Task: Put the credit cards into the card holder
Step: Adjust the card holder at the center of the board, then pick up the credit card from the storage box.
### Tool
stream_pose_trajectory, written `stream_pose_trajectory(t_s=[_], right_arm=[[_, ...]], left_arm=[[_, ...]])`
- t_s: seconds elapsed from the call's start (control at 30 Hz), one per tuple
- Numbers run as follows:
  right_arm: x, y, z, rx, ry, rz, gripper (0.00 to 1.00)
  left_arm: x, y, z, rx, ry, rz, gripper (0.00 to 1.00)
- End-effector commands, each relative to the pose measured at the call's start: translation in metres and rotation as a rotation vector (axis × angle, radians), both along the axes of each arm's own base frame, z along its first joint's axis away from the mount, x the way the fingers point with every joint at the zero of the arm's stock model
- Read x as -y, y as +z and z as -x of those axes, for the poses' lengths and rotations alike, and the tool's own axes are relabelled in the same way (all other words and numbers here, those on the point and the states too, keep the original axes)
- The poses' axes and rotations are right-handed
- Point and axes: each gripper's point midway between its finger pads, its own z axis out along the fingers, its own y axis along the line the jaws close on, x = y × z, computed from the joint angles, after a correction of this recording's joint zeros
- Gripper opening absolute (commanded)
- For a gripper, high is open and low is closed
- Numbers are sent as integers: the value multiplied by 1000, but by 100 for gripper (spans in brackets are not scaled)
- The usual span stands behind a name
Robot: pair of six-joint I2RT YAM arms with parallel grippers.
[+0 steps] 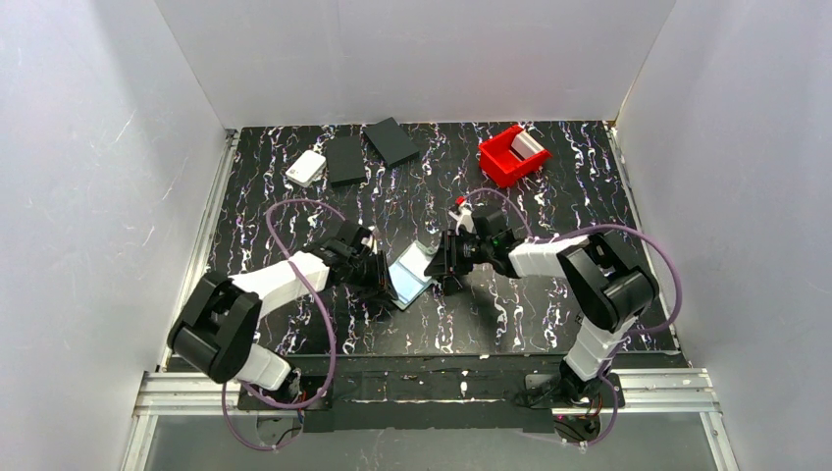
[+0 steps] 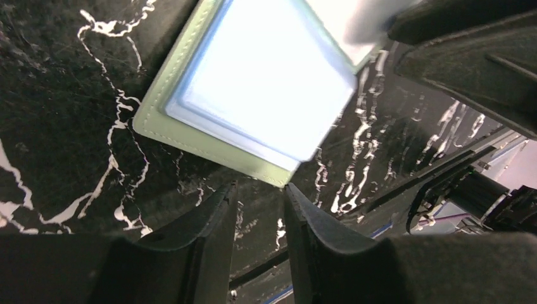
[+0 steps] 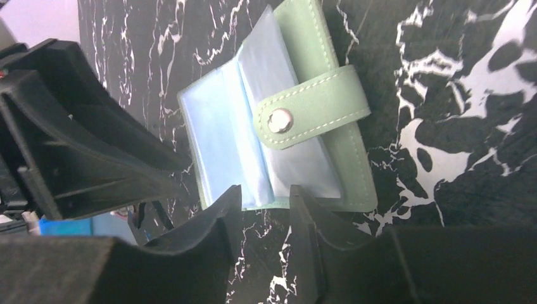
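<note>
The card holder (image 1: pixel 412 273) lies open on the table (image 1: pixel 432 334) near its front middle. It looks light and floppy, with slick, thin clear pockets (image 3: pixel 221 139), so the stitched green cover (image 3: pixel 354 171) seems the safer place to pinch. The left gripper (image 2: pixel 259 189) and right gripper (image 3: pixel 264 190) flank its edges, each with jaws slightly parted and gripping nothing. Far back, a pale piece (image 1: pixel 531 144) in the red bin (image 1: pixel 498 165) may be the credit cards; I cannot tell.

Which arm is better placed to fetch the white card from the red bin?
Right. The red bin with the white card sits on its side, nearer the right gripper; the left gripper is beyond the open card holder.
</note>
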Motion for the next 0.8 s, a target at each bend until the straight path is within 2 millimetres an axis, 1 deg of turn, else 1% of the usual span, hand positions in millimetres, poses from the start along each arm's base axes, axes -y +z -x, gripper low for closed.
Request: stream_pose_trajectory(t_s=[0.0,0.07,0.17,0.2,0.23,0.3,0.33,0.37,0.4,0.43,0.47,0.5,0.53,0.63,0.77], right_arm=[[3,32,-14,72,3,68,45],[3,45,-17,87,1,77,49],[2,70,-29,139,-6,86,55],[4,82,-39,173,-31,115,57],[11,103,-62,247,-85,162,62],[38,126,-107,305,-218,263,68],[60,145,-145,357,-311,322,70],[87,158,-185,430,-394,436,73],[100,161,-203,467,-426,490,74],[117,160,-224,504,-441,564,75],[142,173,-257,567,-476,664,77],[169,173,-281,608,-483,816,81],[179,170,-294,635,-456,895,85],[196,165,-311,666,-415,1038,91],[211,158,-334,715,-378,1132,96]], left_arm=[[-3,46,-10,105,-40,-3,33],[-2,65,-11,140,-49,19,35],[-3,82,-8,167,-65,32,40],[-4,91,-5,178,-77,35,45],[-6,101,-2,194,-96,40,52],[-7,119,8,200,-128,63,61],[-3,130,15,188,-154,100,63],[2,138,21,169,-169,141,64],[4,140,23,161,-176,157,64],[7,143,26,146,-187,177,64],[10,145,28,130,-210,192,65],[11,147,29,124,-228,190,66],[10,147,30,118,-240,182,67],[11,150,27,120,-262,173,69],[13,146,22,106,-286,151,71]])
